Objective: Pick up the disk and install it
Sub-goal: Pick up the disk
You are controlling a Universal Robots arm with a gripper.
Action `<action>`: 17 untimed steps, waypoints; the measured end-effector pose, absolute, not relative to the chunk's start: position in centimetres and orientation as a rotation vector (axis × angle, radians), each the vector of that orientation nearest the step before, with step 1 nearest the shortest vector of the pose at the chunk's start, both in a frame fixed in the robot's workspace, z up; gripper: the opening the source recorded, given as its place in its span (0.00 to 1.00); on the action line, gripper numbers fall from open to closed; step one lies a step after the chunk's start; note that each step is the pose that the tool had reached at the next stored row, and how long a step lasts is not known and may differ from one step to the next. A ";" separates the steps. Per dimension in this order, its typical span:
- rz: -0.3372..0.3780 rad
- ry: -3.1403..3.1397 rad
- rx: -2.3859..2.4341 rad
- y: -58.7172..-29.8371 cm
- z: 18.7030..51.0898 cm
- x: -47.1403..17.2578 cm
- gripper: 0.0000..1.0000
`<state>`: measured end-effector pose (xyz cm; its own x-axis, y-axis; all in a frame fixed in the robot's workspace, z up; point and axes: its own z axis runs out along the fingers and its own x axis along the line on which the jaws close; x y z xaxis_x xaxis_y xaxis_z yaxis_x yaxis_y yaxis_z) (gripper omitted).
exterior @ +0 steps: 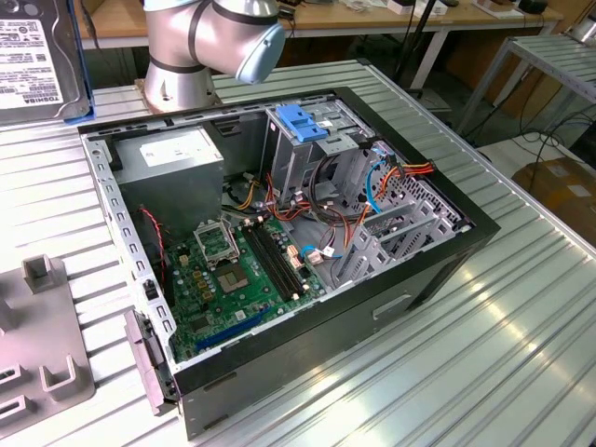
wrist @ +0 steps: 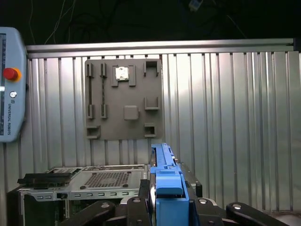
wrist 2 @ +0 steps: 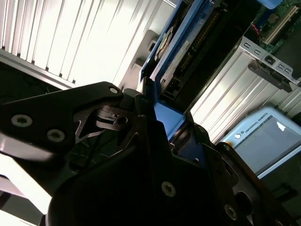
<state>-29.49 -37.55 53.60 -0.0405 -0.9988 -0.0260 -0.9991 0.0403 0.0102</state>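
The disk [exterior: 35, 58] hangs in the air at the exterior view's upper left. Its white label faces that camera and a blue rail runs along its edge. In the first wrist view the disk [wrist: 163, 176] shows edge-on as a blue rail rising between the dark fingers of my gripper [wrist: 167, 200]. The second wrist view shows the disk [wrist 2: 176, 52] reaching away from my gripper [wrist 2: 162, 115], whose fingers close on its blue-railed end. The gripper is shut on the disk, well above the table and off to one side of the open computer case [exterior: 438, 247].
The case lies open on the ribbed metal table, with a drive cage with a blue handle [exterior: 303, 126], a grey power supply box [exterior: 172, 163] and a motherboard [exterior: 237, 275] inside. A grey fixture plate [exterior: 37, 345] [wrist: 123, 99] lies beside it. A teach pendant [wrist: 9, 84] rests on the table.
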 end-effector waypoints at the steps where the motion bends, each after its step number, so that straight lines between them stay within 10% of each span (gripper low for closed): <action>1: 0.040 2.257 -2.168 -37.5 53.6 -29.3 0.37; 17: 0.040 2.257 -2.168 -37.5 53.5 -24.6 0.37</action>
